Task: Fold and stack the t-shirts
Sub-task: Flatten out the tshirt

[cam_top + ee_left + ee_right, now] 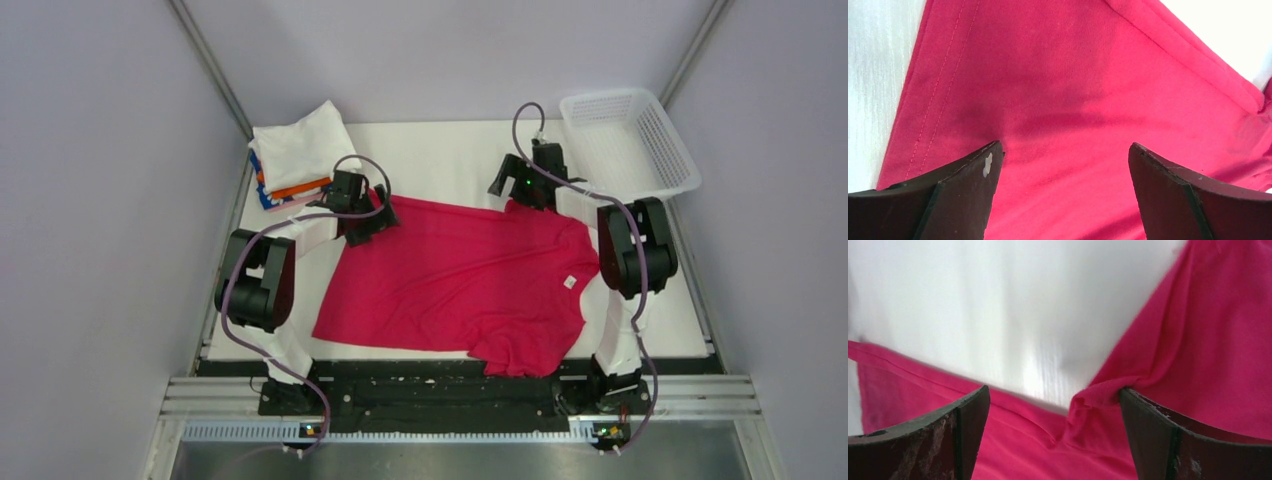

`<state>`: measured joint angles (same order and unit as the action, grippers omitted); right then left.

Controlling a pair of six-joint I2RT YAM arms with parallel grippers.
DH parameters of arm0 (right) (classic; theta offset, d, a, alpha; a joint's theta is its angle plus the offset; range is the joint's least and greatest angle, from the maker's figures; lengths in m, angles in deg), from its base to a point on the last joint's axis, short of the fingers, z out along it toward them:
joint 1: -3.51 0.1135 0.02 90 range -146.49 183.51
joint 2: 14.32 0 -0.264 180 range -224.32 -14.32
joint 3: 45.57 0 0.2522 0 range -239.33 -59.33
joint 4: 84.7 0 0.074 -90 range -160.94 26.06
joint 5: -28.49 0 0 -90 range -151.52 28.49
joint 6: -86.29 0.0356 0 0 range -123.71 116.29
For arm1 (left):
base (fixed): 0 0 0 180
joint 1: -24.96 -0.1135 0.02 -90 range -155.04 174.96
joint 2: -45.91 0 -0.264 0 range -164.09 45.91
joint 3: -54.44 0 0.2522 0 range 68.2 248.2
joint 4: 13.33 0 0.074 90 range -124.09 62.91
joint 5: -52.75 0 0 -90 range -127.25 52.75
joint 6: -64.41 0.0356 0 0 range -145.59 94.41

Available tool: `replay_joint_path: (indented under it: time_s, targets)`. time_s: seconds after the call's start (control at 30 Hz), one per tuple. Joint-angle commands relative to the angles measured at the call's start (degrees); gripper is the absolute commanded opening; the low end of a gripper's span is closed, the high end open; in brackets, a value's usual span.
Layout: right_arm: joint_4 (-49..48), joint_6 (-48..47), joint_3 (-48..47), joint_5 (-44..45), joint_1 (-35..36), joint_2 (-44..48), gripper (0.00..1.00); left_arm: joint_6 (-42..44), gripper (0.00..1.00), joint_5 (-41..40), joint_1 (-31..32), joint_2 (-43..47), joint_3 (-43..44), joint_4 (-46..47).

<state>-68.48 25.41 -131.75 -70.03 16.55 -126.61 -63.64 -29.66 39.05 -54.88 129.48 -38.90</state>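
The crimson shirt point(460, 275) lies spread on the white table point(440, 150), neck tag up. The left gripper point(358, 208) hangs over the shirt's far hem corner, jaws wide apart, grasping nothing. The right gripper point(524, 188) is over the shirt's far sleeve, likewise released. Folded shirts point(298, 152) are stacked beyond that hem corner.

The top view looks steeply down from above and behind the arm bases point(290, 395), far enough to take in the whole white surface point(440, 160). The left wrist view sits close behind the left claw point(1064, 147), facing the crimson-pink cloth t-shirt point(1073, 90) just ahead of it. The right wrist view, equally near, looks past the right claw point(1054, 389) at the shirt's edge and bare surface beyond (the shirt appears in all three).
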Motion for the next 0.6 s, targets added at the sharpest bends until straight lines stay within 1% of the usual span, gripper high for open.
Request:
replay_joint_path:
  time_s: [0.0,0.1,0.17,0.23,0.3,0.37,0.43,0.57]
  targets:
    - [-6.9,3.0,-6.7,-0.7,2.2,-3.1,0.99,1.5,0.99,-1.4,0.0,-0.1,0.1,-0.5]
    - [-12.6,4.9,-10.6,-1.1,4.0,-6.9,0.99,1.4,0.99,-1.4,0.0,0.3,0.0,-0.7]
    - [-14.4,6.2,-14.1,-1.4,4.8,-9.8,0.99,1.4,0.99,-1.6,0.0,0.8,-0.2,-0.8]
    - [-13.4,6.5,-17.8,-2.0,4.9,-12.0,0.99,1.5,0.99,-2.0,0.0,1.4,-0.3,-1.1]
    - [-11.0,4.9,-20.2,-1.5,5.0,-12.1,0.99,1.7,0.99,-2.4,0.0,2.1,-0.4,-1.3]
    - [-8.6,1.9,-20.0,-0.2,5.0,-9.9,0.99,1.8,0.99,-2.7,0.0,2.5,-0.5,-1.3]
    - [-6.7,-1.3,-17.9,1.5,4.9,-6.1,0.99,1.8,0.99,-2.8,0.0,2.9,-0.4,-1.1]
    - [-1.1,-6.7,-11.0,7.8,4.9,2.6,0.99,1.2,0.99,-2.8,0.0,3.6,0.4,-0.4]
